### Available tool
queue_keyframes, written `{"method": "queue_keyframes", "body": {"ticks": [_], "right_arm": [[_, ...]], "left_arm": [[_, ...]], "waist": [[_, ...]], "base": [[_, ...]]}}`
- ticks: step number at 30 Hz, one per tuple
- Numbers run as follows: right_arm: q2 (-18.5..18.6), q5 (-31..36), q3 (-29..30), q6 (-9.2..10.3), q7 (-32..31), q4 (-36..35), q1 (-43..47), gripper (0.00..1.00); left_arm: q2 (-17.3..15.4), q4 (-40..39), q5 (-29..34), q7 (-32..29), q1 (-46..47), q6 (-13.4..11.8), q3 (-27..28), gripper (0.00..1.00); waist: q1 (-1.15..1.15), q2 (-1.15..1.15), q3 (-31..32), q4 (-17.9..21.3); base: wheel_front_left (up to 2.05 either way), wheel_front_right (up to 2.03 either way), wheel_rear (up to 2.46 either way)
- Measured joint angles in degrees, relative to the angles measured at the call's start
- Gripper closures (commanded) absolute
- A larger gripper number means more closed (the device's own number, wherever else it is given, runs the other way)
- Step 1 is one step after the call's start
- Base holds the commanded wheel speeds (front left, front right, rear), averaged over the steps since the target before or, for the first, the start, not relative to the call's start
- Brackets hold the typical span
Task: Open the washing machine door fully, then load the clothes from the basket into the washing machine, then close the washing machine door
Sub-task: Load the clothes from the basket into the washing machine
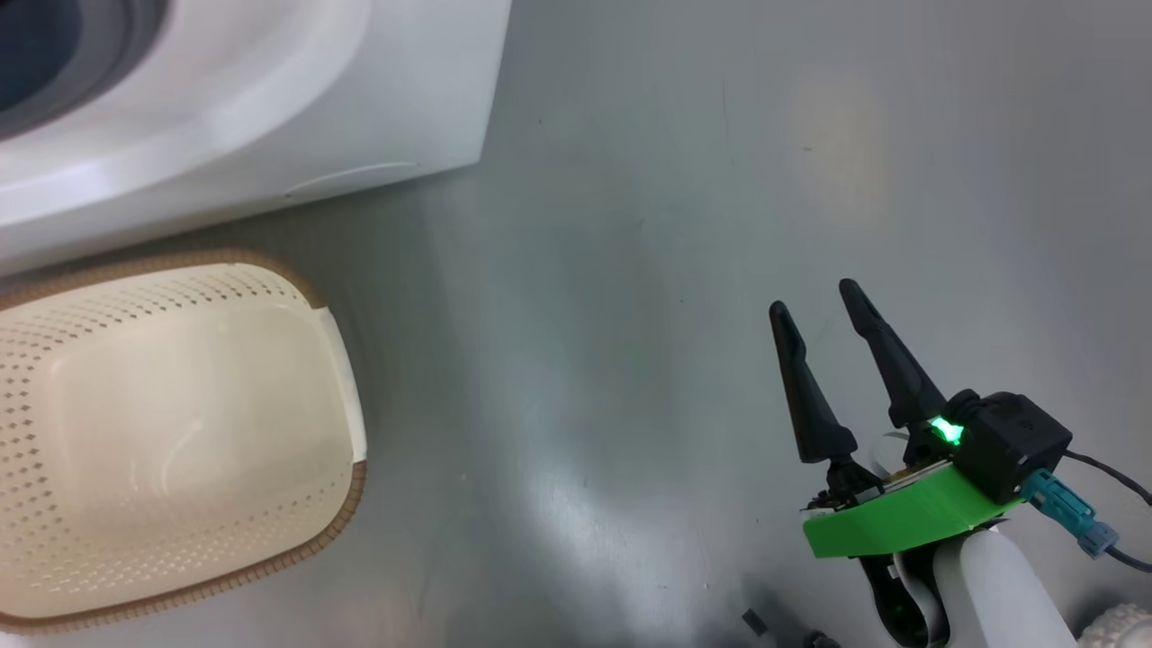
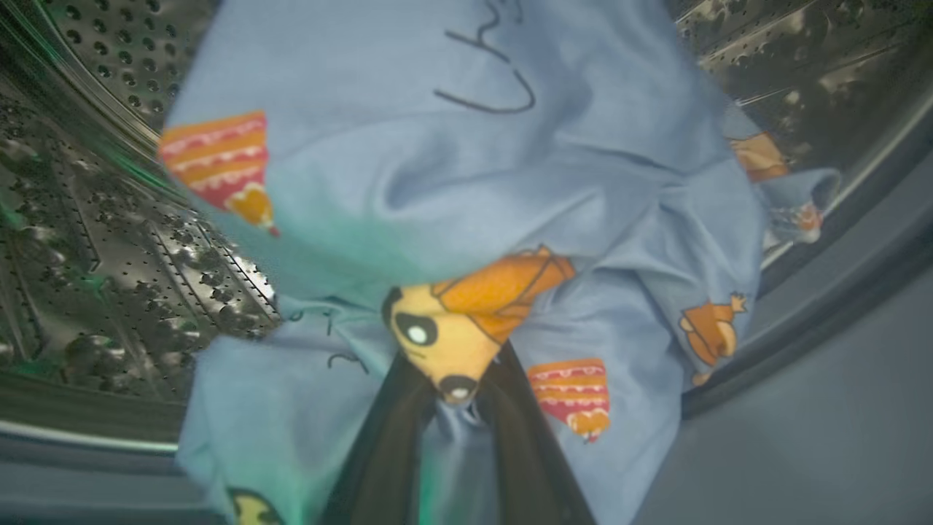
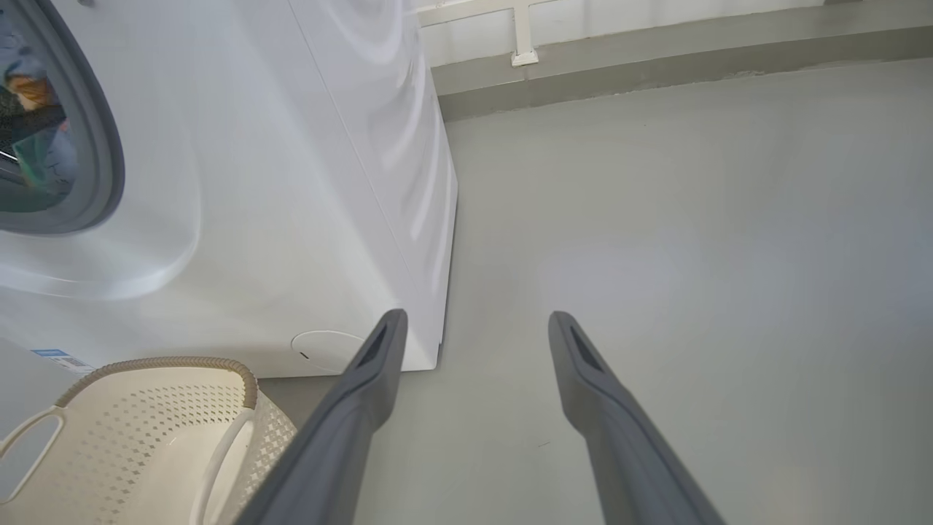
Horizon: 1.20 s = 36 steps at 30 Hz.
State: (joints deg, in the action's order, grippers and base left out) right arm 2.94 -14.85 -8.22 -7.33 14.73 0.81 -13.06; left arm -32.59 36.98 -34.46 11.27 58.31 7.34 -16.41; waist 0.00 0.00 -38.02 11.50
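In the left wrist view my left gripper (image 2: 455, 394) is shut on a bunch of the clothes (image 2: 466, 189), light blue fabric printed with orange bears. It hangs inside the perforated steel drum (image 2: 109, 240) of the washing machine (image 1: 297, 117). The cream basket (image 1: 171, 432) with a brown braided rim stands on the floor in front of the machine, and nothing lies in it. My right gripper (image 1: 817, 306) hovers open over the floor to the right of the basket, nothing between its fingers. The washing machine door is out of view.
Grey floor (image 1: 630, 270) spreads to the right of the machine and basket. A small round flap (image 3: 324, 348) sits low on the machine's front. A wall with a white rail (image 3: 521, 36) runs behind, beyond the machine's right side.
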Motion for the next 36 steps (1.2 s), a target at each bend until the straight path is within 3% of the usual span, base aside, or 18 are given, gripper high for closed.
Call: {"method": "queue_keyframes", "body": {"ticks": [12,21,28,29,31,36], "right_arm": [[0.01,-0.44,-1.66,0.0,0.0,0.21,-2.14,0.0],[0.0,-1.6,-3.0,0.0,0.0,0.15,-2.6,0.0],[0.0,-2.02,-3.47,0.0,0.0,-0.02,-2.61,0.0],[0.0,-2.07,-3.5,0.0,0.0,-0.02,-2.62,0.0],[0.0,-2.18,-3.56,0.0,0.0,0.0,-2.64,0.0],[0.0,-2.66,-3.53,0.0,0.0,0.37,-3.44,0.0]], "left_arm": [[-1.48,6.39,-3.02,-5.22,13.76,0.0,-7.89,1.0],[-2.81,8.49,-0.69,2.4,20.11,0.0,-10.48,1.0],[-3.26,5.79,2.1,3.38,21.58,0.03,-7.78,1.0],[-3.35,5.17,2.41,3.38,21.58,0.04,-6.87,0.87],[-3.48,4.9,3.09,3.39,21.51,0.04,-5.24,0.0],[-2.86,5.14,3.9,3.44,20.46,0.04,-3.2,0.0]], "waist": [[0.0,0.0,-5.03,0.6],[0.0,0.0,-8.49,1.42],[0.0,0.0,-9.68,2.1],[0.0,0.0,-9.78,2.18],[0.0,0.0,-9.85,2.3],[0.0,0.0,-9.47,2.02]], "base": [[0.0,0.0,0.0],[0.0,0.0,0.0],[0.0,0.0,0.0],[0.0,0.0,0.0],[0.0,0.0,0.0],[0.0,0.0,0.0]]}}
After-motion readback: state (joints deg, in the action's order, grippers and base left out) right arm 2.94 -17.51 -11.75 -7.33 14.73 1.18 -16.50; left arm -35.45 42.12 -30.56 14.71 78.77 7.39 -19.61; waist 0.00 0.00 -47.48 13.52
